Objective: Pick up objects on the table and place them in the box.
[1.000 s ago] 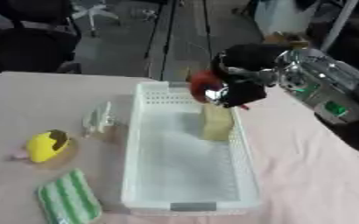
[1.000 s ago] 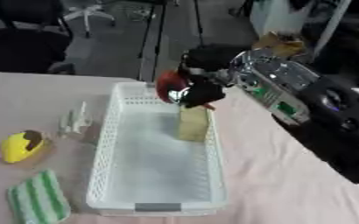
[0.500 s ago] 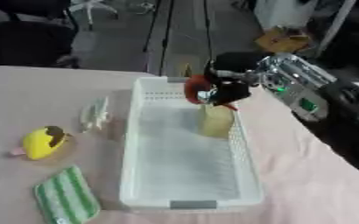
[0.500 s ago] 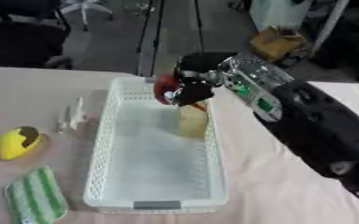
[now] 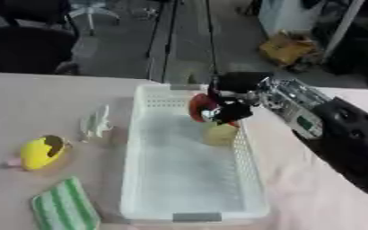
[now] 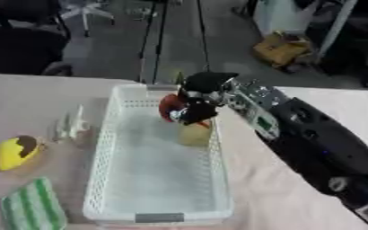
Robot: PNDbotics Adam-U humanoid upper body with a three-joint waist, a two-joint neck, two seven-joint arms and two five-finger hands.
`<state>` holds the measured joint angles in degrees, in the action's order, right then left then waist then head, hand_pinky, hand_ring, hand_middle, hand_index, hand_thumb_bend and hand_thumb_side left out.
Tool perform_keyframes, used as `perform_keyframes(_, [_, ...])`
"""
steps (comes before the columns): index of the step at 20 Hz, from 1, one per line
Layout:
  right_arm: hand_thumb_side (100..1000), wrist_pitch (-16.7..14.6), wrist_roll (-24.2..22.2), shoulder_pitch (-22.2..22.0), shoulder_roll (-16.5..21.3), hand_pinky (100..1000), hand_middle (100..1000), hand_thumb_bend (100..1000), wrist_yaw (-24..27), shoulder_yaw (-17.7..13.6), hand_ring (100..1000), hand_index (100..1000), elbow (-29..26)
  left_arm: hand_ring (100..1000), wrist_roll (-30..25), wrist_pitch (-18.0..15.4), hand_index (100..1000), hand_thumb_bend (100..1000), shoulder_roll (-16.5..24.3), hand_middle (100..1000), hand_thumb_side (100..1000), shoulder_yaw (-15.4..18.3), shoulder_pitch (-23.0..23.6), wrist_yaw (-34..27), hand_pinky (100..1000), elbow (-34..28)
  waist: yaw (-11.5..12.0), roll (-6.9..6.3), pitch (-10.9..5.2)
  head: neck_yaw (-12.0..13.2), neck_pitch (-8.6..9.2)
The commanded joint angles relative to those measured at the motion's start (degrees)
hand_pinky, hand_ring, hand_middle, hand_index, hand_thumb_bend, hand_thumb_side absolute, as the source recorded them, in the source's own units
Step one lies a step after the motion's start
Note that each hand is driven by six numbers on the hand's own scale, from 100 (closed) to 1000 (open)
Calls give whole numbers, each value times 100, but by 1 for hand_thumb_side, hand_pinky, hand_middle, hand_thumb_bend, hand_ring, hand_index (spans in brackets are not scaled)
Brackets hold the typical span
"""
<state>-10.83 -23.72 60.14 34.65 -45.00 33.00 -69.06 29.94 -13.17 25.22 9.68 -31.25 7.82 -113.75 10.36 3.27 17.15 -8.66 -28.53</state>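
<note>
The right hand (image 5: pixel 222 107), fingers curled round a red rounded object (image 5: pixel 198 107), is hovering inside the white slatted plastic box (image 5: pixel 189 211), above a pale yellow block (image 5: pixel 218 133). A yellow rounded toy (image 5: pixel 42 152), a green striped cloth (image 5: pixel 64 210) and a whitish small object (image 5: pixel 96 122) are waiting left of the box.

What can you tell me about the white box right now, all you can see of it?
The white box is a long rectangular basket of what looks like plastic, with perforated mesh walls and a solid rim carrying a small grey label at its near end. It sits flat on the pinkish table, lengthwise away from the camera. A pale yellowish block stands inside against its right wall, and the right hand holds a red object over its far end.
</note>
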Motion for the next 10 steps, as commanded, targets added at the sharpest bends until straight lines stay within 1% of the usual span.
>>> perform_keyframes(1, [1000, -168, 197, 70, 76, 948, 584, 267, -314, 10, 928, 695, -17, 972, -5, 12, 899, 294, 89, 887, 1000, 9, -76, 34, 965, -84, 0, -47, -94, -21, 88])
perform_keyframes(2, [1000, -221, 206, 63, 65, 948, 584, 267, -405, 20, 928, 695, 5, 972, -4, 13, 899, 294, 87, 887, 1000, 9, -74, 35, 965, -84, -3, -50, -95, -25, 92])
perform_keyframes(3, [1000, -262, 203, 57, 53, 955, 647, 309, -472, 23, 940, 742, 29, 972, -4, 14, 898, 292, 85, 887, 1000, 7, -72, 36, 965, -84, -5, -53, -94, -25, 98])
perform_keyframes(4, [1000, -296, 181, 52, 41, 955, 647, 309, -522, 23, 940, 742, 56, 972, -7, 17, 898, 292, 83, 887, 1000, 5, -71, 38, 965, -84, -5, -55, -93, -25, 103])
perform_keyframes(5, [1000, -324, 155, 47, 31, 962, 695, 338, -557, 22, 949, 794, 81, 971, -7, 18, 898, 292, 81, 886, 1000, 6, -68, 39, 965, -84, -5, -58, -92, -25, 109])
perform_keyframes(6, [1000, -350, 121, 41, 24, 962, 695, 338, -578, 21, 949, 794, 104, 971, -5, 20, 898, 292, 79, 886, 1000, 9, -65, 39, 965, -84, -4, -61, -91, -25, 114])
perform_keyframes(7, [1000, -372, 90, 38, 19, 968, 721, 354, -589, 17, 956, 829, 121, 971, -3, 21, 898, 292, 78, 886, 1000, 10, -61, 40, 965, -84, -4, -63, -90, -23, 114])
perform_keyframes(8, [1000, -391, 58, 35, 15, 968, 721, 354, -589, 12, 956, 829, 133, 971, -2, 22, 898, 292, 78, 886, 1000, 11, -58, 41, 965, -84, -6, -66, -91, -21, 112])
perform_keyframes(9, [1000, -403, 34, 34, 13, 969, 751, 360, -586, 5, 960, 844, 138, 971, -1, 22, 898, 292, 78, 886, 1000, 12, -55, 42, 965, -84, -8, -67, -92, -18, 111])
perform_keyframes(10, [1000, -412, 19, 33, 12, 969, 751, 360, -579, 0, 960, 844, 137, 971, 1, 24, 898, 292, 78, 886, 1000, 14, -50, 43, 965, -84, -13, -69, -94, -12, 110])
